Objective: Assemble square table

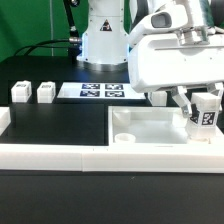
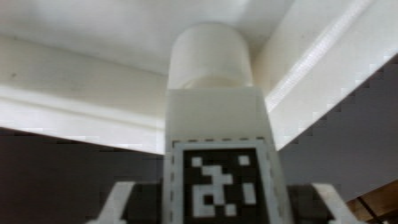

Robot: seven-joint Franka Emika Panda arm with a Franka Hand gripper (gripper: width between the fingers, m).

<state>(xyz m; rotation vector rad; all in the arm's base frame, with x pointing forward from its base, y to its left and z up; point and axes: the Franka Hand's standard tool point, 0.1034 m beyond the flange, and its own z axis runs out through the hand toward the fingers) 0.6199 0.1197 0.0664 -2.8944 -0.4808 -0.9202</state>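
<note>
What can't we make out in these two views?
- Fourth leg: partly hidden behind the gripper in the exterior view.
- Whether the held leg touches the tabletop: too small in the exterior view, blurred in the wrist view.
- Tabletop's right end: cut off by the exterior view's right edge.
- Gripper fingers: cut off by the frame edge, wrist view.

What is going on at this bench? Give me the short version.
The Panda arm's hand is shut on one white tagged table leg and holds it at the corner of the square tabletop on the exterior view's right. Whether the leg is seated in the slab cannot be told. Toward the exterior view's left, two more legs stand loose, beside the marker board.
</note>
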